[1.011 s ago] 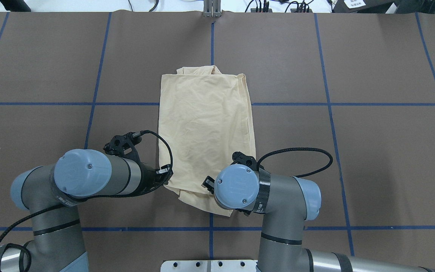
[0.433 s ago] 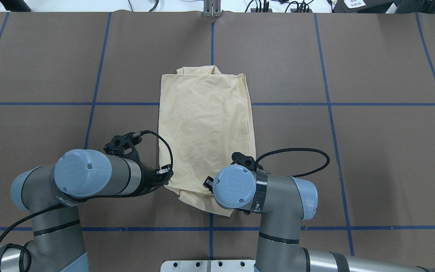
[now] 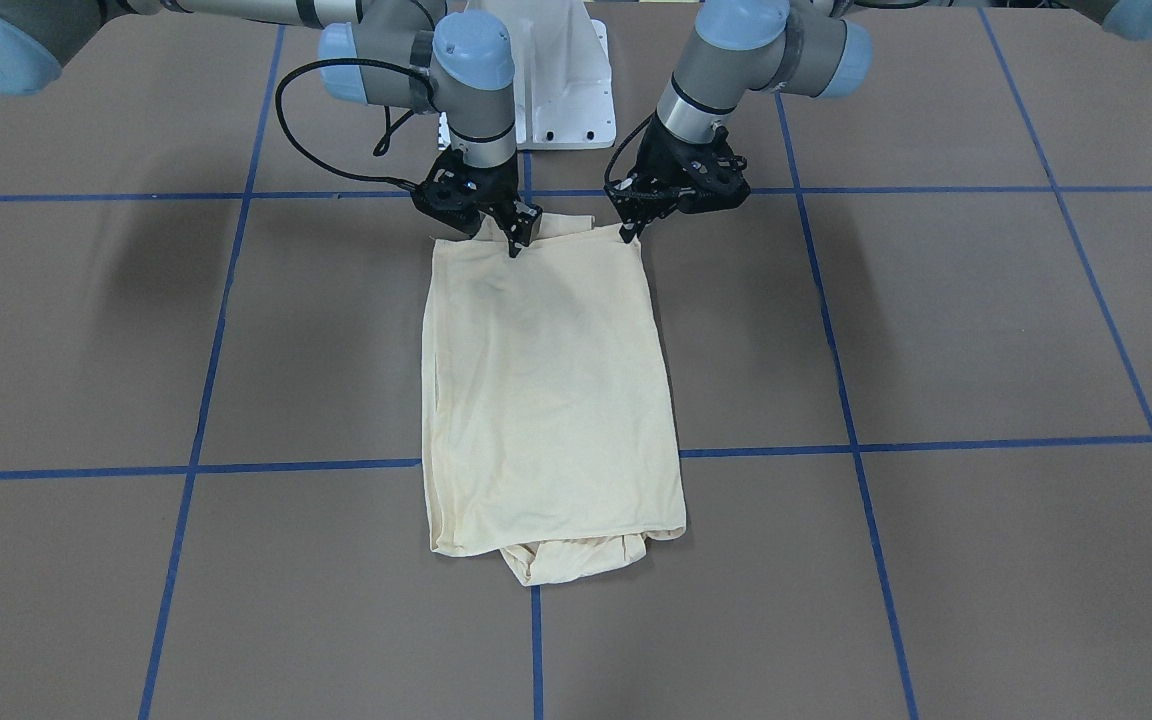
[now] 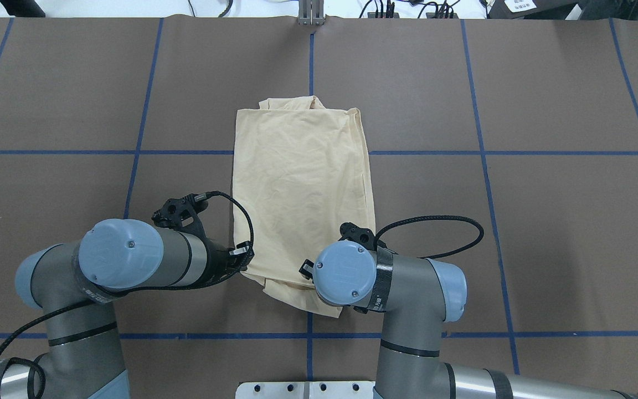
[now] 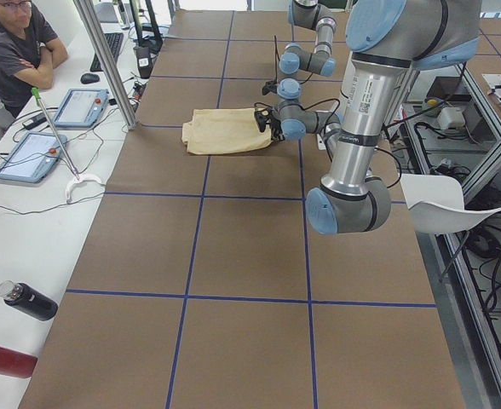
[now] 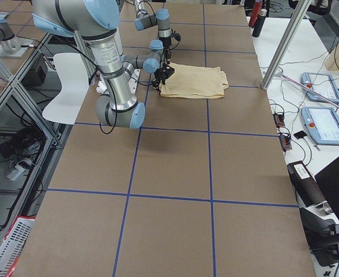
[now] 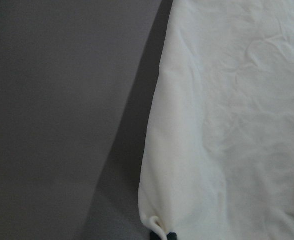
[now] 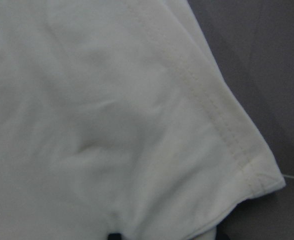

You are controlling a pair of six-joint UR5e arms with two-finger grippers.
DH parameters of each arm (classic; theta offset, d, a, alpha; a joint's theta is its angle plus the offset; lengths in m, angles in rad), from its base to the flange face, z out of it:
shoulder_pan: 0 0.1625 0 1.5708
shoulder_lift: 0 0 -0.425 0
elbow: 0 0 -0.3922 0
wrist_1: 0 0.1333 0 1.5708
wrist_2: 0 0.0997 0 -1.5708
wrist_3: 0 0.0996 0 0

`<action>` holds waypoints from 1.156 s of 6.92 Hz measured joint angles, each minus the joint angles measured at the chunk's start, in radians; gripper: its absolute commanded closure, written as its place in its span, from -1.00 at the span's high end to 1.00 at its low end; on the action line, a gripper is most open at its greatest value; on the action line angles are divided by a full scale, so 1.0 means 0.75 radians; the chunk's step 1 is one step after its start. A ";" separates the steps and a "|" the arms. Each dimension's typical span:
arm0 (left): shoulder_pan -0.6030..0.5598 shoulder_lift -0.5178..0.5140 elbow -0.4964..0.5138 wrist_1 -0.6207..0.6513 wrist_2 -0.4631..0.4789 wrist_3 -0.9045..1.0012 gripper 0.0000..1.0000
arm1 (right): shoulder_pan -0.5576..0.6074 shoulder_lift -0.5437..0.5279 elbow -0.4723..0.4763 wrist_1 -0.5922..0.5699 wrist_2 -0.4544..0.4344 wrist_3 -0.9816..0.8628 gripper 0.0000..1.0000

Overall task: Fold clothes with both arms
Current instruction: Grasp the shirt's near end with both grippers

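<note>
The pale cream-yellow fabric T-shirt [image 4: 302, 183], judged light and limp, is clamped at one robot-side corner by the fingers [image 3: 517, 232] of the left gripper [image 3: 625, 237], with the right gripper [image 3: 515, 246] closing at the other.

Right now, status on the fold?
Left gripper shut on cream shirt, near corner. Right gripper at the other near corner, grip unclear. Shirt flat, folded lengthwise. Nothing in the way.

— What colour is the T-shirt [image 4: 302, 183]?
— Pale cream-yellow, plain on the side showing; the stitched hem is the same shade.
— And the table [image 4: 546, 221]?
— Brown, crossed by a grid of blue lines.
— The robot?
— Left arm [image 4: 147, 260] and right arm [image 4: 407, 282] are grey with light-blue caps. Left gripper [image 3: 626, 233] and right gripper [image 3: 518, 238] are black.
</note>
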 measured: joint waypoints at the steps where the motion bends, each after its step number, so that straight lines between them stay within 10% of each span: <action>1: 0.000 0.000 0.000 0.001 0.000 0.000 -1.00 | 0.000 0.000 0.003 -0.001 0.004 -0.001 -0.35; 3: 0.000 0.001 0.001 0.001 0.000 0.001 -1.00 | 0.004 -0.003 0.015 -0.003 0.007 0.000 -1.00; 8: 0.002 0.000 0.002 0.002 0.000 0.001 -1.00 | 0.028 -0.015 0.101 -0.063 0.010 -0.001 -1.00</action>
